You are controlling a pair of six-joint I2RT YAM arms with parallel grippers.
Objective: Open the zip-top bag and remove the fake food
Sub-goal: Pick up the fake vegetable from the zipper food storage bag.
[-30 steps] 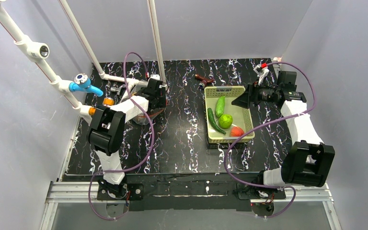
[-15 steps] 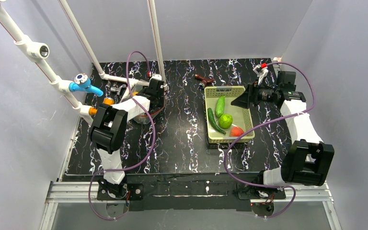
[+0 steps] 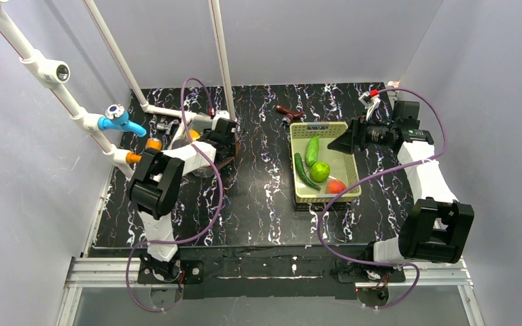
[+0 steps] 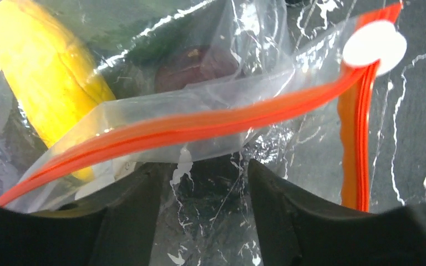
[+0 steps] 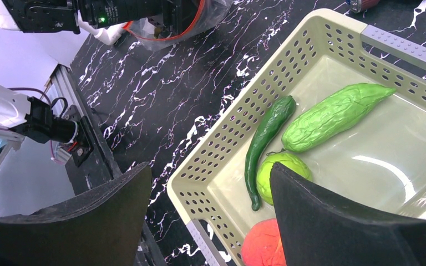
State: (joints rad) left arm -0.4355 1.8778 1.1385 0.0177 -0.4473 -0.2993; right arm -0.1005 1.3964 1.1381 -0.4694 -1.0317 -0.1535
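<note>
While the left gripper (image 4: pixel 202 166) is facing the red-orange zipper strip (image 4: pixel 199 122) of the zip-top bag (image 4: pixel 255 94), lying on the table (image 3: pixel 265 197) at its left rear, its jaws are standing about half open with clear film between them. A yellow piece (image 4: pixel 44 72) and a dark purple piece (image 4: pixel 194 64) are lying inside the bag. The right gripper (image 5: pixel 209 169), spread wide and empty, is hovering over the basket (image 5: pixel 230 124), which is holding a green round fruit (image 5: pixel 283 172) and a red-orange tomato (image 5: pixel 263 246)

A brown handled object (image 3: pixel 290 113), perhaps a tool, lies behind the perforated basket (image 3: pixel 293 166).
</note>
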